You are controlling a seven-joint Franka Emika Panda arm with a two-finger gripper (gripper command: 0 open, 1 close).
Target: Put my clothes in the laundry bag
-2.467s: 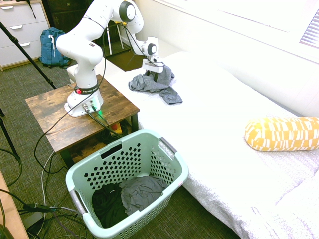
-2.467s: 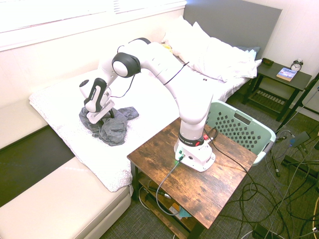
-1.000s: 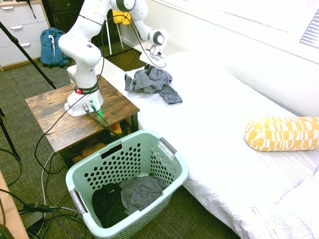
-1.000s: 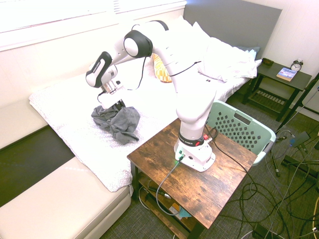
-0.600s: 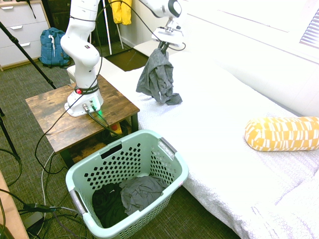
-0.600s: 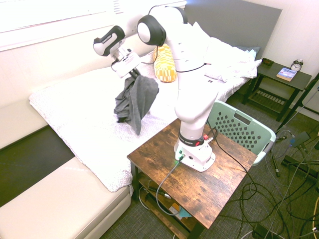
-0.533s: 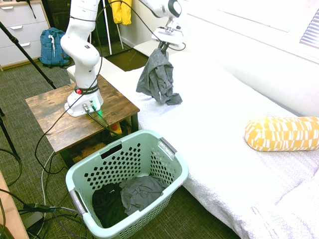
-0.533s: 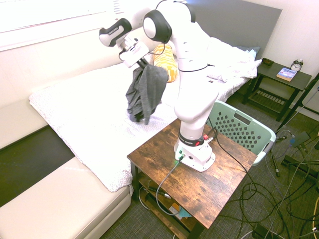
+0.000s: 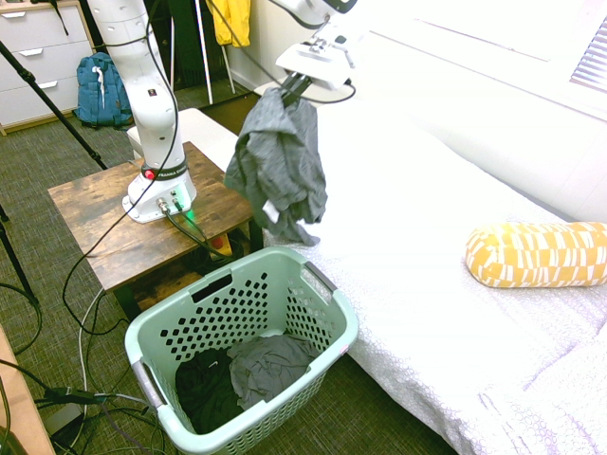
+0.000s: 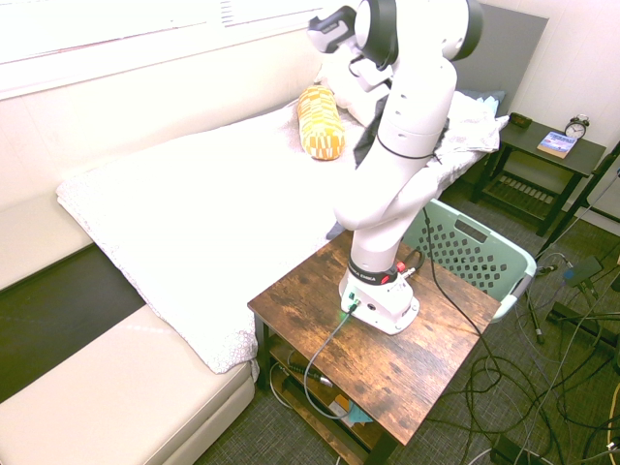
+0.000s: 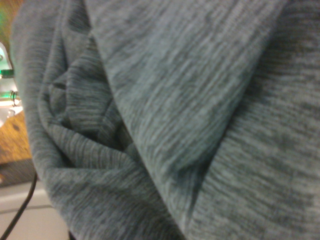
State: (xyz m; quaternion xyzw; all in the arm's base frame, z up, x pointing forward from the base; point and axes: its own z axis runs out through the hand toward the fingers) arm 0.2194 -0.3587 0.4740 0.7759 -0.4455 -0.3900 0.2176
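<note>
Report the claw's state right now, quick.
Claw: closed on the grey shirt, which hangs free in the air, not yet over the laundry basket.

arm (image 9: 142, 85): raised, reaching out | gripper (image 9: 296, 87): clamped, pointing down

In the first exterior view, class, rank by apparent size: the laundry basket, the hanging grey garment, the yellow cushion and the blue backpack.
1. Laundry basket, though it sits nearest the camera.
2. Hanging grey garment.
3. Yellow cushion.
4. Blue backpack, smallest, but farthest away.
</note>
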